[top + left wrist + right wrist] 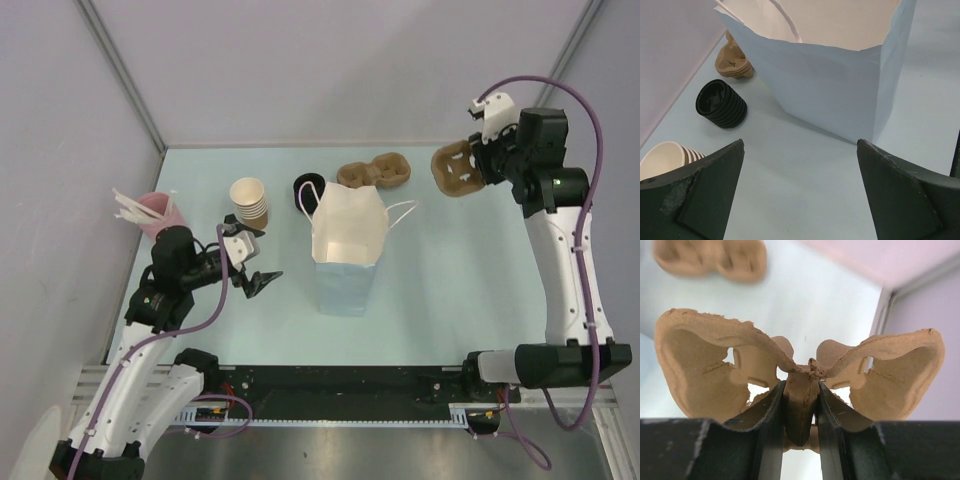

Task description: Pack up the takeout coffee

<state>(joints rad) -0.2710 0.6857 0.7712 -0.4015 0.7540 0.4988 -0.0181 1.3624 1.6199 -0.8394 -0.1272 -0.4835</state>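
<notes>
Pinching pulp carrier (710, 365) in right tool (801, 388)

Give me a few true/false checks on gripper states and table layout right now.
1. The right gripper is clamped on a pulp cup carrier. True.
2. The left gripper holds a black lid. False: it is open and empty; the stack of black lids sits on the table.
3. The paper bag stands open between the arms. True.
4. The other carriers are inside the bag. False: they lie on the table behind it.
5. The stack of tan cups is right of the bag. False: it is to the bag's left.
</notes>
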